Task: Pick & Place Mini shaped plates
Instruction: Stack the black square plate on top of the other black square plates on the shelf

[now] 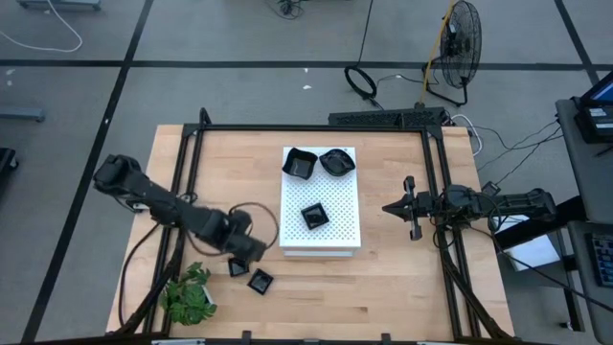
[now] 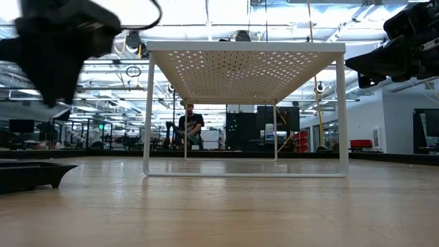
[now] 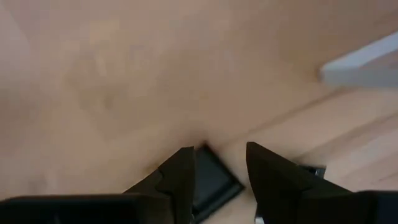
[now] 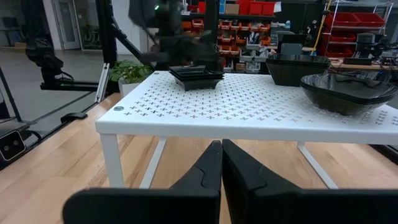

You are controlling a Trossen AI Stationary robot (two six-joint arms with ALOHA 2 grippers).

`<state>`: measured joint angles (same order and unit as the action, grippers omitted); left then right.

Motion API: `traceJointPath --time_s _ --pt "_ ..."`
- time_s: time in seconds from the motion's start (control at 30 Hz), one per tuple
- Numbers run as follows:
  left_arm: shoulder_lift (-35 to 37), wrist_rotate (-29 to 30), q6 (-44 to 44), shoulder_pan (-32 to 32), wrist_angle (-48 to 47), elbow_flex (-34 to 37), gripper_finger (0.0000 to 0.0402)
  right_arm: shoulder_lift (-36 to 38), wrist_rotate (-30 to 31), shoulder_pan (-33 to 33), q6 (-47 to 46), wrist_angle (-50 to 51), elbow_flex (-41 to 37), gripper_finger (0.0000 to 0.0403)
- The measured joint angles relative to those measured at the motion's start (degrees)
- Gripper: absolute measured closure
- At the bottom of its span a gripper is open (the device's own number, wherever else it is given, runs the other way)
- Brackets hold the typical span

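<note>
Two floor-level plates (image 1: 249, 274) overhead, one between left tool (image 3: 217, 163) fingers.

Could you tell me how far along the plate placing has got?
Three mini shaped plates already sit on the white board. The left pincer hangs open over another plate on the table, not gripping it. A further plate lies beside it. The right pincer waits shut to the board's right.
</note>
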<state>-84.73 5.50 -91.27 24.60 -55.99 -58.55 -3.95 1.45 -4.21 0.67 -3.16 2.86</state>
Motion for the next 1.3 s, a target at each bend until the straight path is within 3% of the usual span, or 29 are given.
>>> traceJointPath --time_s 0.23,0.5,0.87,1.3 --pt "0.0 -3.6 -21.8 7.6 3.6 5.4 0.0256 0.0 0.0 0.0 0.0 0.0 0.0 0.0403" --pt "0.0 -4.1 -36.7 12.5 4.1 8.2 0.0256 0.0 0.0 0.0 0.0 0.0 0.0 0.0403" --pt "0.0 -4.0 -38.4 12.5 12.7 15.0 0.0256 0.0 0.0 0.0 0.0 0.0 0.0 0.0403" --pt "0.0 -4.0 -38.3 12.5 13.2 15.3 0.0257 0.0 0.0 0.0 0.0 0.0 0.0 0.0403"
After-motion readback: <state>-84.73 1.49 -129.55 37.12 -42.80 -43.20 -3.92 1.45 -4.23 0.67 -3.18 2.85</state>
